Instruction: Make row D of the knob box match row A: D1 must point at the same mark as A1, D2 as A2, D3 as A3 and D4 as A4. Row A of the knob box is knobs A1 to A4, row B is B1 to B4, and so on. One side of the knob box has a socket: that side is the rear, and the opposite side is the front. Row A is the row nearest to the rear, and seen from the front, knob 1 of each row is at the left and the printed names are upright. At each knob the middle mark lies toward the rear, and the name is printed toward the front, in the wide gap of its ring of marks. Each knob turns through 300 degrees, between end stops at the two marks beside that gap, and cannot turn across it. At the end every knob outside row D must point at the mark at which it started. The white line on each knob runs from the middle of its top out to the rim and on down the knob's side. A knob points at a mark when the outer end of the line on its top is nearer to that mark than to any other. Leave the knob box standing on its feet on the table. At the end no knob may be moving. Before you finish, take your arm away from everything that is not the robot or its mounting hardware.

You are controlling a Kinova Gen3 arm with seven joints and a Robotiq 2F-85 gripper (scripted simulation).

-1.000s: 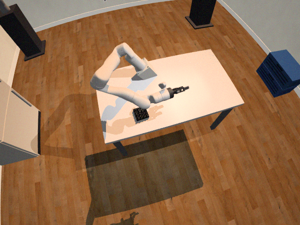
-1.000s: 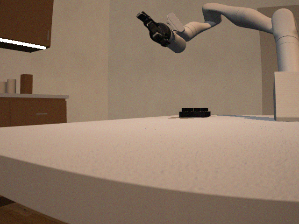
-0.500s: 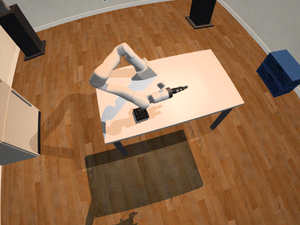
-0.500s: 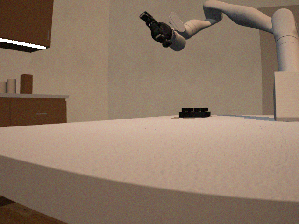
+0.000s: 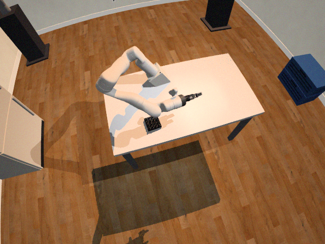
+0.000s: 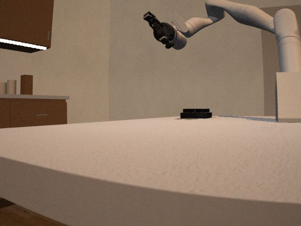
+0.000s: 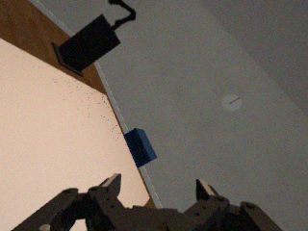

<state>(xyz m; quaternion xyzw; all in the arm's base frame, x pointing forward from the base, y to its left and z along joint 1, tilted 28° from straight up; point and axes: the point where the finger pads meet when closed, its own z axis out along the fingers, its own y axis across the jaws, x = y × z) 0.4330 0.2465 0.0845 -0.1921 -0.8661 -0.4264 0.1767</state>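
The black knob box (image 5: 152,123) stands on the white table (image 5: 187,102) near its front left part, with its knobs on top too small to read. It also shows as a low black block in the exterior view (image 6: 195,113). My gripper (image 5: 198,94) is open and empty, held high above the table and well to the right of the box, pointing outward and up. In the exterior view the gripper (image 6: 149,17) is far above the box. In the wrist view the two fingertips stand apart with nothing between them; the box is out of that view.
The arm's grey base block (image 5: 156,79) sits at the table's rear left. A blue crate (image 5: 303,79) stands on the floor to the right. Dark pillars (image 5: 218,12) stand at the room's edge. A cabinet (image 5: 18,131) is at the left.
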